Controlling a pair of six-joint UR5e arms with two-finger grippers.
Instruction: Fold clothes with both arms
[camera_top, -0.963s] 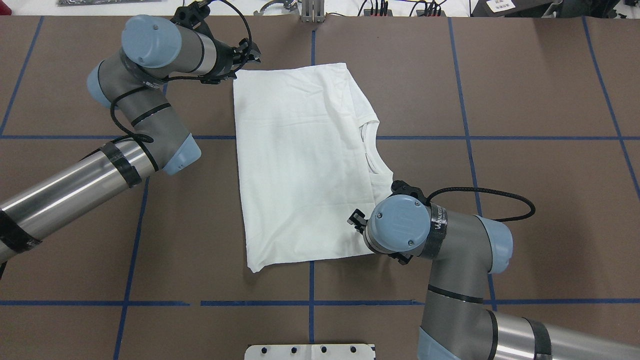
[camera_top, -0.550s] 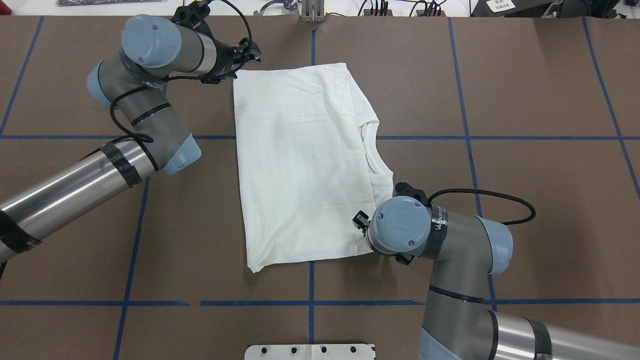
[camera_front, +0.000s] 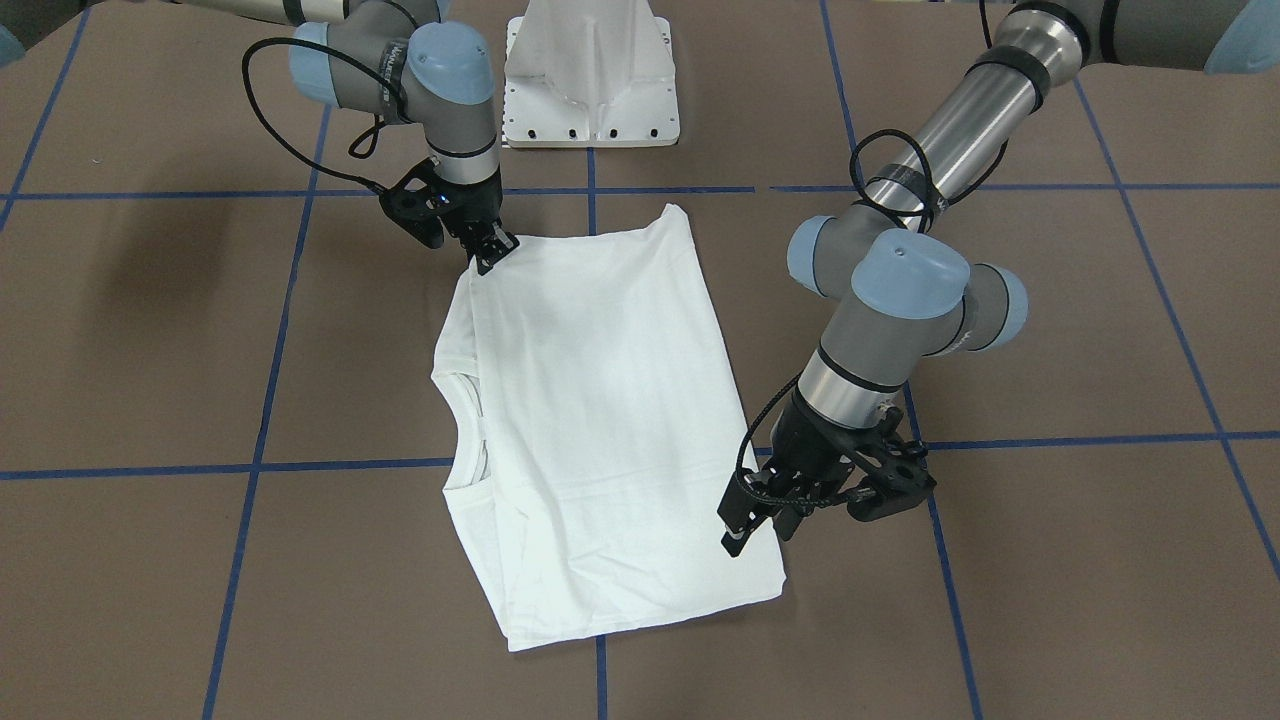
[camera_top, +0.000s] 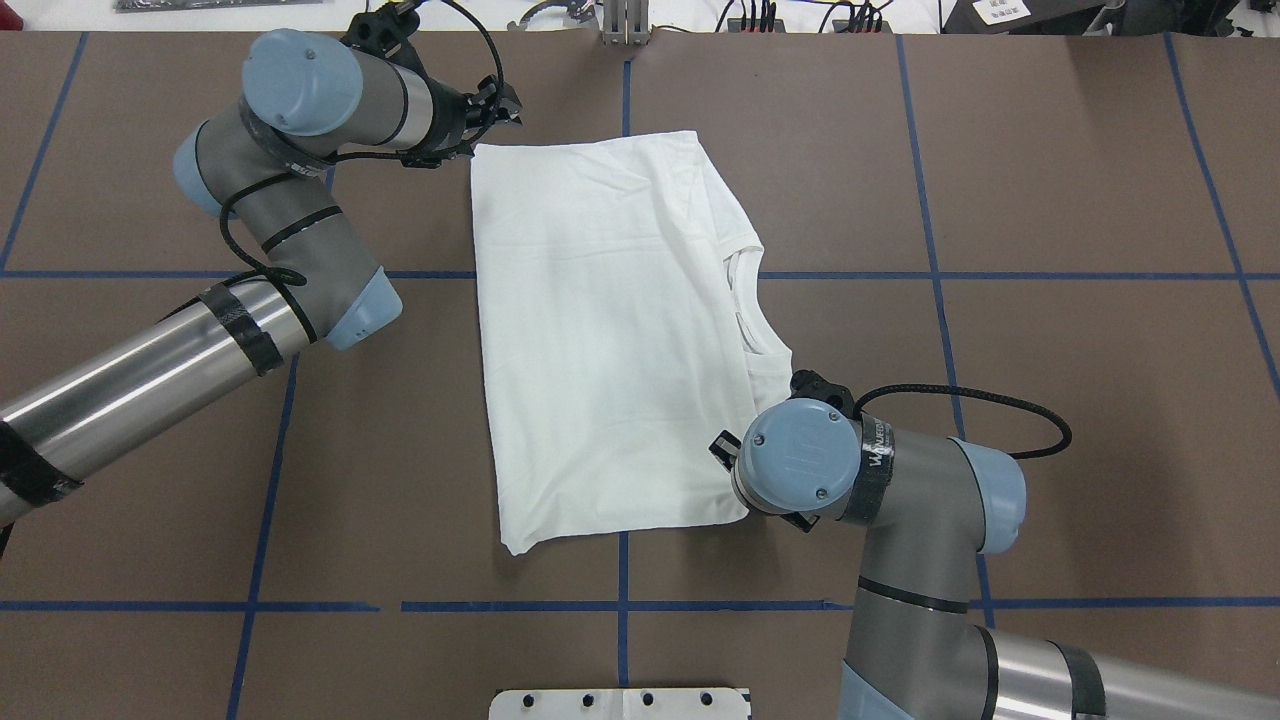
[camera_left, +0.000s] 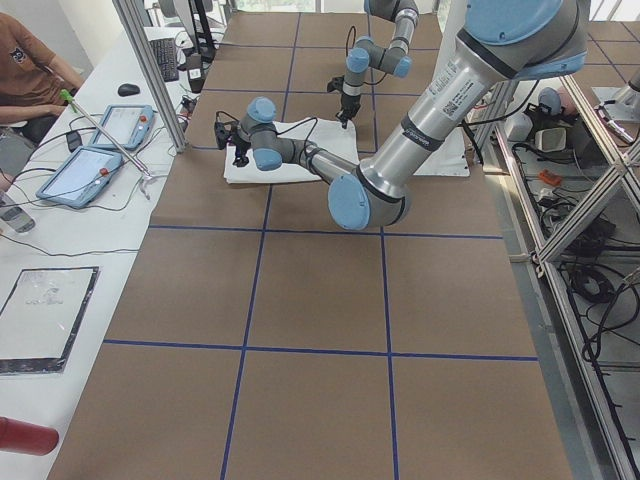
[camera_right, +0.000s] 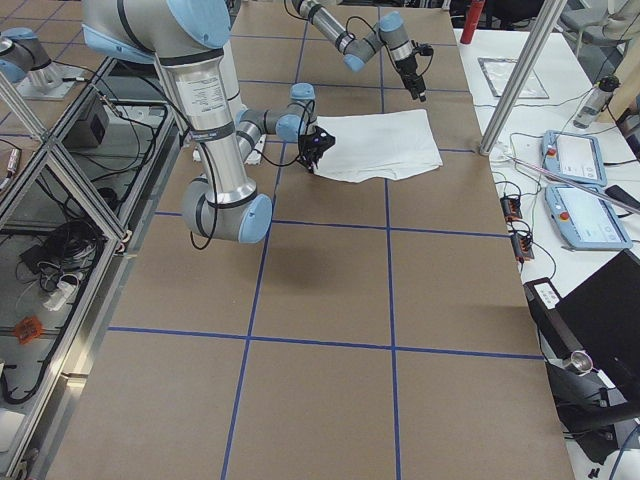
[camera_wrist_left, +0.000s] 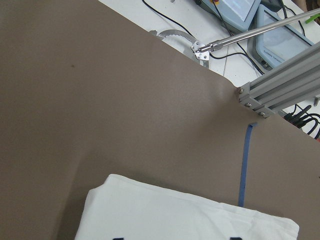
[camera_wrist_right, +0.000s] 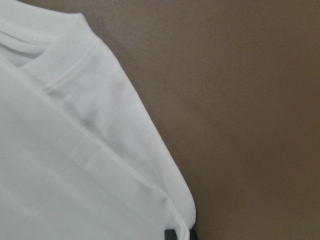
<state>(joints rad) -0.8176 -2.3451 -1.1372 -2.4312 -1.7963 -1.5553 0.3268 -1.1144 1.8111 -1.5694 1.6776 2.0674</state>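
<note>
The bench (camera_top: 1050, 400) is a broad, matt brown sheet, ruled into large squares by blue tape lines (camera_top: 1000, 275).

At its middle lies the T-shirt (camera_top: 600, 330). It is soft white cotton doubled over into a rough rectangle, with shallow creases at its far end. The upper layer covers most of the lower one, and its edge slants across the side nearest the right arm (camera_top: 900, 500), where the ribbed neck (camera_top: 742, 300) peeps out. It looks part-folded already, with at least one more fold likely needed.

The left arm (camera_top: 130, 380), a silver-grey tube with pale blue caps, reaches to the far corner on its own side. The right arm bends down over the near corner diagonally opposite. Working opposite corners probably lets the pair pull the cloth taut and square before turning it over.

In the front-facing view the right claw (camera_front: 488, 255) sits low at its corner with its black fingers nipped close together. They appear to pinch the cloth's edge, and its wrist camera shows a dark fingertip right at that corner.

The left claw (camera_front: 757, 530) hangs just above its corner with fingers parted and nothing in them, seemingly poised to take hold. Its wrist camera looks mostly across bare bench to the desk beyond, with only a strip of shirt along the bottom.
</note>
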